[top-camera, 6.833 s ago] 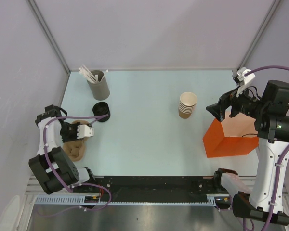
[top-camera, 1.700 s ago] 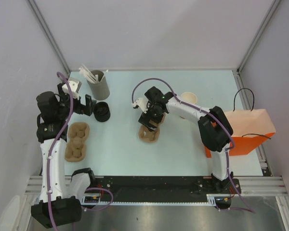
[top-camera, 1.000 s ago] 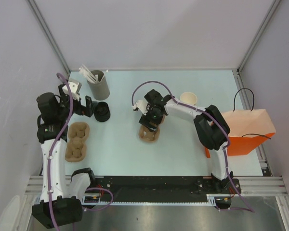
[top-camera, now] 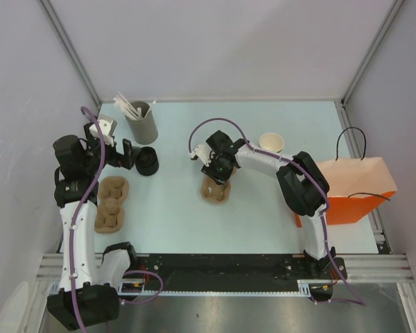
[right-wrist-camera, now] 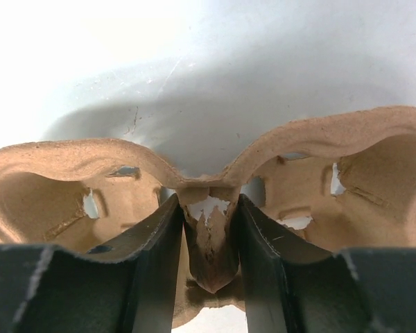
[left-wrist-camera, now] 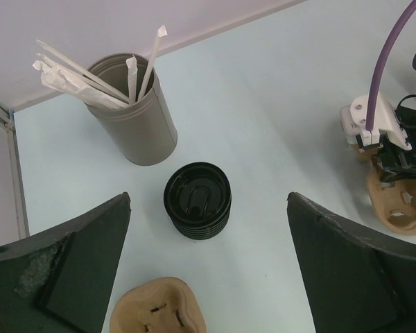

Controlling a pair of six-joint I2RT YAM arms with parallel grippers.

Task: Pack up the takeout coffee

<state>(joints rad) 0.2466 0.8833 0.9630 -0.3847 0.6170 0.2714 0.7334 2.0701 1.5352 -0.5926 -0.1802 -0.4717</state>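
No takeout coffee with a lid on it shows in any view. My right gripper [top-camera: 217,177] reaches down onto a tan pulp cup carrier [top-camera: 215,193] at mid-table. In the right wrist view its two dark fingers [right-wrist-camera: 152,243] press on both sides of the carrier's [right-wrist-camera: 48,187] torn middle ridge. My left gripper [top-camera: 128,155] hovers wide open at the left, above and around a stack of black lids [left-wrist-camera: 197,200], touching nothing. Lidless tan cups [top-camera: 272,142] stand behind the right arm.
A grey holder with wrapped straws [top-camera: 142,123] stands at the back left. More pulp carriers [top-camera: 109,203] lie near the left arm. An open orange paper bag [top-camera: 350,191] with black handles stands at the right edge. Walls close in the table's far side.
My right gripper has narrowed from wide open onto the carrier's middle ridge, and the carrier has come to mid-table. The left arm has risen and opened wide.
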